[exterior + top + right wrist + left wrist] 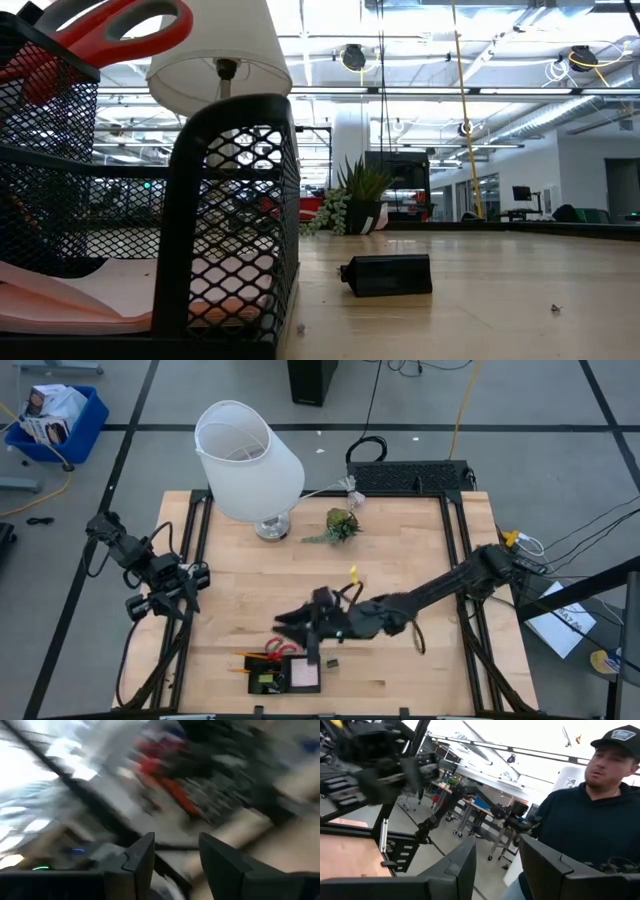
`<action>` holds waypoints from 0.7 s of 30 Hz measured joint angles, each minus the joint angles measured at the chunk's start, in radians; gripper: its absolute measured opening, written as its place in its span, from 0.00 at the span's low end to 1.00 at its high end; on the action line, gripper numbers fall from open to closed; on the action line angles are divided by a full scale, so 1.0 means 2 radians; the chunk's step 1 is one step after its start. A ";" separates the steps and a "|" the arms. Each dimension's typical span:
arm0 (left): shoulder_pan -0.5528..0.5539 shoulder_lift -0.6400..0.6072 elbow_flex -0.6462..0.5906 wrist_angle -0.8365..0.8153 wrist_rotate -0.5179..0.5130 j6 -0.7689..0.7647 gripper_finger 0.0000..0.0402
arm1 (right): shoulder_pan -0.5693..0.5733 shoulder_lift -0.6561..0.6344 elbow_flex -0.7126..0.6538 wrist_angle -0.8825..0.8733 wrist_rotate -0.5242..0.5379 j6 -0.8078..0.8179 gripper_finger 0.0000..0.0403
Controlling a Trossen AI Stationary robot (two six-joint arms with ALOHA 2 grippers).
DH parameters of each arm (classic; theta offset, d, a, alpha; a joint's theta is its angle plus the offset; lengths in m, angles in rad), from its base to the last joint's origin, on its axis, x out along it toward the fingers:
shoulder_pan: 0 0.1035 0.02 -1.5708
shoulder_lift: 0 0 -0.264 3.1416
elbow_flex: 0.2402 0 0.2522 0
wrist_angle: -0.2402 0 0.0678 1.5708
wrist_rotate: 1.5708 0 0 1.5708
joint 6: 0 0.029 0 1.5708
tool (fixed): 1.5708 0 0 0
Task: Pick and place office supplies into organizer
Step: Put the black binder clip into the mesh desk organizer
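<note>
My two arms are dark, near-black, built of chunky jointed segments with black cables looped along them. Each ends in a gripper, the left gripper (495, 865) and the right gripper (175, 862), with two flat, angular, matte black fingers (462, 865) with bevelled inner edges.

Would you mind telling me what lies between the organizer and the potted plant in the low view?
A small black clip lies on bare wood between the organizer and plant, in the low view.

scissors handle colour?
Red. The scissors stand in the black mesh organizer; the low view shows them best.
</note>
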 joint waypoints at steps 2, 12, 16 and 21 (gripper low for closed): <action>0.000 0.000 0.000 0.000 0.000 0.004 0.38 | 0.006 -0.031 0.000 -0.126 0.024 0.080 0.38; 0.000 0.000 0.000 -0.001 0.000 0.033 0.38 | 0.025 -0.057 0.000 -0.354 -0.110 0.342 0.51; 0.000 0.000 0.000 -0.001 0.000 0.045 0.38 | 0.040 -0.034 -0.001 -0.405 -0.198 0.442 0.52; 0.000 0.000 0.000 -0.005 0.000 0.056 0.38 | 0.056 -0.023 -0.001 -0.513 -0.260 0.518 0.52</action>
